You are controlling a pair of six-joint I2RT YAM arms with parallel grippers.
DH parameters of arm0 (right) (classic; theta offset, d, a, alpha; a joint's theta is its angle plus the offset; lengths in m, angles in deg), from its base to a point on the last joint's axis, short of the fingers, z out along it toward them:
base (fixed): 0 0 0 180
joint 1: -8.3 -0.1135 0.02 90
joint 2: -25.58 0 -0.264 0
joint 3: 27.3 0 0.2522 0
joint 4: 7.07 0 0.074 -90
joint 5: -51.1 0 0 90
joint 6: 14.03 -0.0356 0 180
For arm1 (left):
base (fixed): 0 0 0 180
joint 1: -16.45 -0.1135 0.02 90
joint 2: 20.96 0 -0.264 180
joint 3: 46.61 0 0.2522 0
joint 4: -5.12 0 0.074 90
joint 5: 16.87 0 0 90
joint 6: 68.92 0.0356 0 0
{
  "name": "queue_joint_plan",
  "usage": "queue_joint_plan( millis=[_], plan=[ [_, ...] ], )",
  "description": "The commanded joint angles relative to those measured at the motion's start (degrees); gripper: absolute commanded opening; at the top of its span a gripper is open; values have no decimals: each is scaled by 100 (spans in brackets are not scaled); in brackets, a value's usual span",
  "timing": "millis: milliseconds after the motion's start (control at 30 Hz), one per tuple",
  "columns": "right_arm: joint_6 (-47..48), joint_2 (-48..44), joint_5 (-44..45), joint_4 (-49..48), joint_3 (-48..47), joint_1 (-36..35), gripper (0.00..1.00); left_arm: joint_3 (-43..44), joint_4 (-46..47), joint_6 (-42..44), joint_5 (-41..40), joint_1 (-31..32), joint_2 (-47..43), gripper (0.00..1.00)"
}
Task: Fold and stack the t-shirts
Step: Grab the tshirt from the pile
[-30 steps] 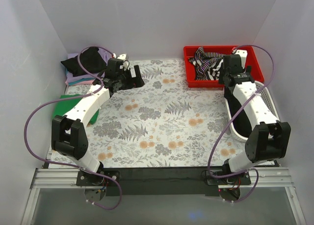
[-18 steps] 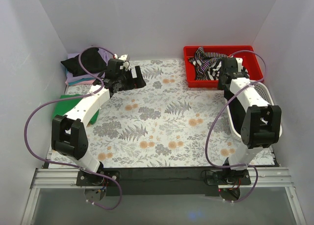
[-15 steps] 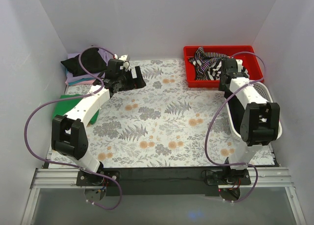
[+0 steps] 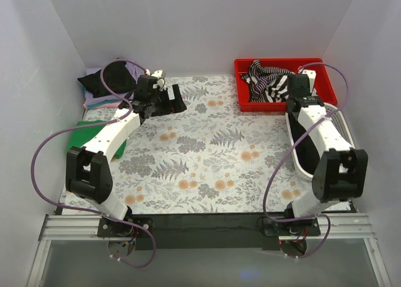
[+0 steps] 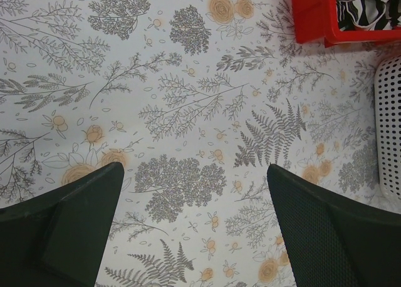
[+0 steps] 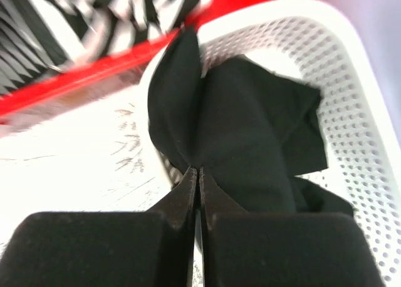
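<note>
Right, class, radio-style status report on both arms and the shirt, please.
Left jaws open, empty. Right jaws shut on black t-shirt, bulk lying in white basket. Red bin close beside.

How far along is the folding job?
Done: a black, lilac and pink pile, far left. In hand: the right tool pinches a black shirt in the white basket; left tool open. Left: that shirt, the striped shirt in the red bin, the green shirt lying apart.

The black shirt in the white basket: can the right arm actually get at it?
Yes, it seems so: the right arm reaches over the white basket and its jaws are shut on a fold of the black shirt, with nothing in between.
</note>
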Motion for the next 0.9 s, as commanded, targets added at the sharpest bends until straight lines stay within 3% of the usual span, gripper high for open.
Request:
queue_joint_plan(
  millis=[0,133,300,633,733,867],
  plan=[
    [124,-1074,279,-564,89,-326,1,85,76,-64,230,9,-17,98],
    [309,-2075,683,-802,213,-870,1,111,112,-73,336,9,54,98],
    [608,-2586,1341,-873,-164,-1345,1,129,208,-178,564,9,133,98],
    [1566,-2614,2283,-1303,-1351,-2180,1,76,445,-336,960,9,212,98],
    [2250,-2509,2669,-1880,-1720,-2549,1,59,455,-345,1022,9,238,98],
    [2726,-2289,1971,-1919,-2432,-2892,1,41,481,-363,1074,9,256,98]
  ],
)
